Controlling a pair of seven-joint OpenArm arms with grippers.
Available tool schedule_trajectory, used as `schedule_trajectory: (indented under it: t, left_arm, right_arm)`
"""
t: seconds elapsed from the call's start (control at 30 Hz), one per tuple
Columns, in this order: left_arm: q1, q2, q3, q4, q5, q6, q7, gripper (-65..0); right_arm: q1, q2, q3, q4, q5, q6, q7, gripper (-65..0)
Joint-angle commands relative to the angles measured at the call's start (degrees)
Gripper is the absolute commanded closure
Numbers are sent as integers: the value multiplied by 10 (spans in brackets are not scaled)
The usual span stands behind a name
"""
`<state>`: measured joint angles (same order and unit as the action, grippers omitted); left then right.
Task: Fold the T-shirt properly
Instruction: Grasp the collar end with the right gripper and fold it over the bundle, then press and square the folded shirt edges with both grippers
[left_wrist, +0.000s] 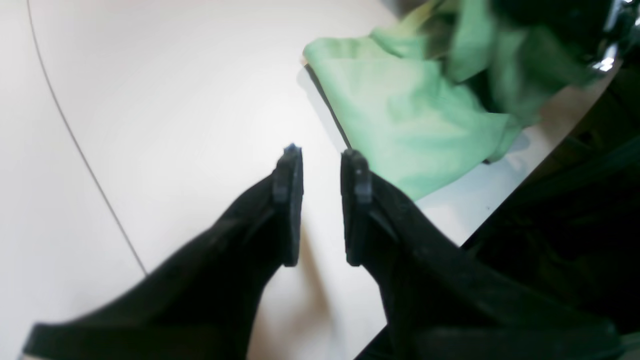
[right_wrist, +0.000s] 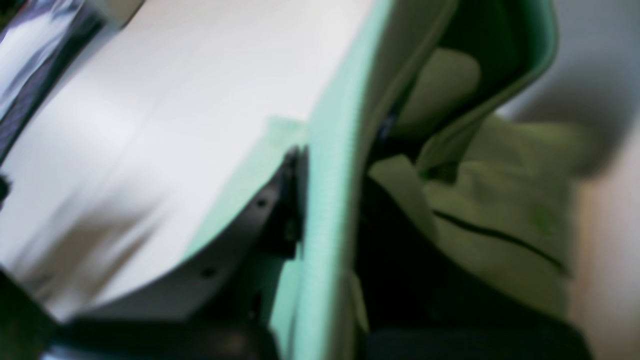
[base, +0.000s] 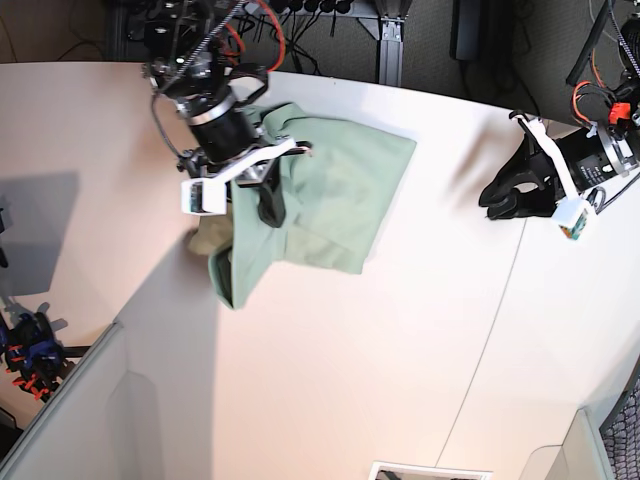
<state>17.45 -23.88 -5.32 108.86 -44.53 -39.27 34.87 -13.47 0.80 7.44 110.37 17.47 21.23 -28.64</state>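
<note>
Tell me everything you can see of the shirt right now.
The shirt is pale mint-green cloth, crumpled and partly doubled over on the white table. The right tool is shut on a fold of it, lifting one edge; a strip hangs toward the table's near side. The left tool is open, apart from it.

The left gripper (left_wrist: 321, 205) has two matte black tapering fingers (left_wrist: 290, 200) with flat inner pads. In the base view, each arm is black with white brackets; red and orange cables loop at twelve o'clock.
</note>
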Motion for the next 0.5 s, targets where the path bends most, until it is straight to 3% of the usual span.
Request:
schedule_trajectory:
  t: [0.0,0.1,0.2,0.27,0.47]
  left_arm:
    - [-3,-9,-4,11,-14,-7,-11,-167]
    - [-3,-10,-4,11,-16,-7,-11,-167]
    - [-3,-10,-4,11,-20,-7,-11,-167]
    - [-2,-10,-4,11,-20,-7,-11,-167]
    - [-3,-11,-4,16,-19,-7,-9,-140]
  right_arm:
    - [3,-5,-23,0,-14,4,33,0]
    - [5,-21,-78,-38,-68,4,87,0]
    - [10,-40,-108,-76,-97,4,109,-266]
    - [13,-45,-121,-96,-104,4,109,-385]
    - [14,-45,-128,-80,-104,4,108,-409]
